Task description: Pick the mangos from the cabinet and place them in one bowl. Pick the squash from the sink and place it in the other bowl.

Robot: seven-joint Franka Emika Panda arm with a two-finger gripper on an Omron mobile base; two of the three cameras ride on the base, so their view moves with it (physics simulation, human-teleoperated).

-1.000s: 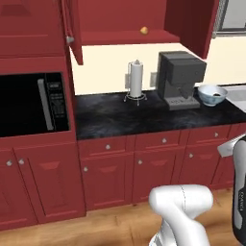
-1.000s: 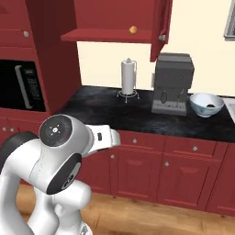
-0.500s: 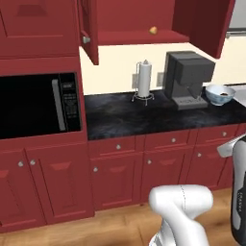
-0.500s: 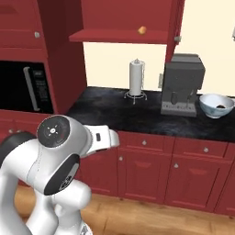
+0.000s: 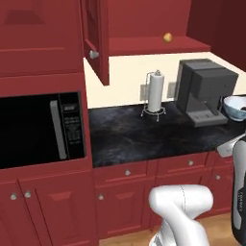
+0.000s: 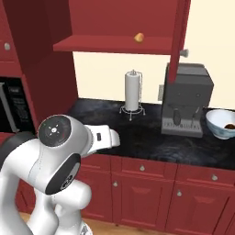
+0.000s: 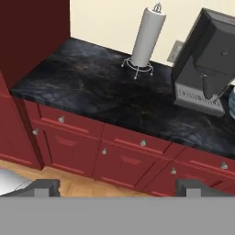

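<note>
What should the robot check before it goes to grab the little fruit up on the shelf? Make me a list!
1. Cabinet door open: ok.
2. Mango sitting on the red shelf and nothing in front of it: ok.
3. Hand open and empty: ok.
4. Hand close to the mango: not ok, it points at the counter and drawers below.
5. Bowl ready by the coffee machine: ok, a dark fruit already lies inside.
6. Paper towel roll out of the way: cannot tell, it stands right under the shelf.
</note>
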